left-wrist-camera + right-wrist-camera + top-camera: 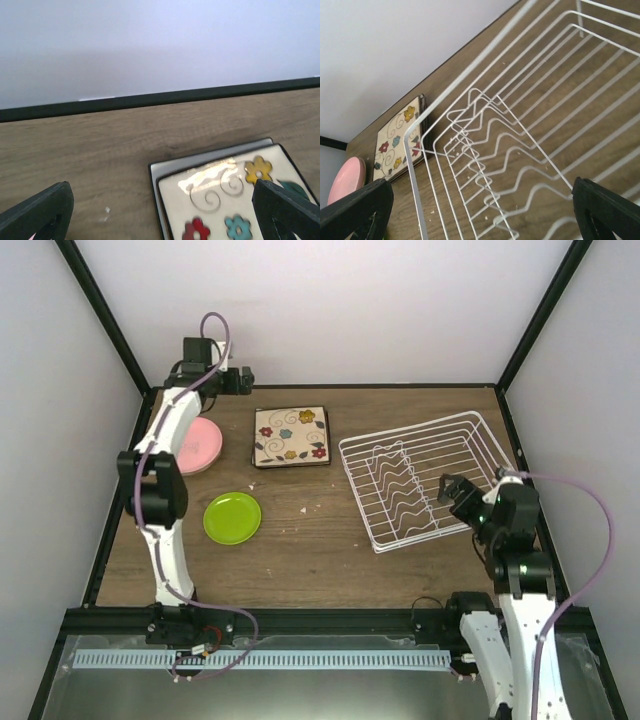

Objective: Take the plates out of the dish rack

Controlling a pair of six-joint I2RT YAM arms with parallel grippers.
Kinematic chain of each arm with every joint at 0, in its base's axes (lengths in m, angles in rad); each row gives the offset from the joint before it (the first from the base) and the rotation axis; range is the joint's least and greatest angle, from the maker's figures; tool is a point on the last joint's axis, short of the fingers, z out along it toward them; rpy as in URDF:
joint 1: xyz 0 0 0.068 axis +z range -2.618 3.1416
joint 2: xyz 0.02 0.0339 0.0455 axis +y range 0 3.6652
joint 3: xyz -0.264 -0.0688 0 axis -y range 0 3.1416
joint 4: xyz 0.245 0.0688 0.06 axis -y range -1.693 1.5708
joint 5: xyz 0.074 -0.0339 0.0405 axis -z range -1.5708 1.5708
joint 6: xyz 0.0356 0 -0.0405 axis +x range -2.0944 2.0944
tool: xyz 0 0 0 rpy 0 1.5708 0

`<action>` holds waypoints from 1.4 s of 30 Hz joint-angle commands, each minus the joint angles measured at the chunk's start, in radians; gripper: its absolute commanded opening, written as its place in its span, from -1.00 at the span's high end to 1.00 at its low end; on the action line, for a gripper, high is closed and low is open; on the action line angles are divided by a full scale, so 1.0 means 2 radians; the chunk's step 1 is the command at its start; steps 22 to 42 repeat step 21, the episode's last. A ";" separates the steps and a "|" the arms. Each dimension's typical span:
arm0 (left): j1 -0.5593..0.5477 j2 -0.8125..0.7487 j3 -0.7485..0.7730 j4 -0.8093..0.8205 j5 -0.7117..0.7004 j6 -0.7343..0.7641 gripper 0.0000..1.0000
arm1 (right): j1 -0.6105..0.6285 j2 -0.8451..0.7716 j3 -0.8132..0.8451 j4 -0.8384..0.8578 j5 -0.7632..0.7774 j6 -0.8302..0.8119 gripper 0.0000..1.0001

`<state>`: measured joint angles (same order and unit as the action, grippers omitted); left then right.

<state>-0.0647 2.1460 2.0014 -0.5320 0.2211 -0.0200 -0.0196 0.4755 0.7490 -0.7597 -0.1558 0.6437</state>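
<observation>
The white wire dish rack (425, 480) stands at the right of the table, and no plate shows in it. My right gripper (452, 490) hangs open over its near right part. In the right wrist view the fingers (355, 212) are spread wide above the wavy dividers (490, 165), with nothing between them. A stack of square cream plates with coloured flowers (291, 436) lies at the back centre. My left gripper (240, 380) is open above the table just behind and left of that stack (225, 195). A pink plate (200, 445) and a lime-green plate (232, 517) lie at the left.
Black frame posts and white walls close in the table on three sides. The left arm (160, 470) stretches over the pink plate. A few crumbs lie on the wood between the lime-green plate and the rack.
</observation>
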 commanded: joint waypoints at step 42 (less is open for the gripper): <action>0.010 -0.339 -0.376 -0.008 -0.029 0.022 -1.00 | 0.171 0.307 0.041 0.282 -0.064 -0.064 -1.00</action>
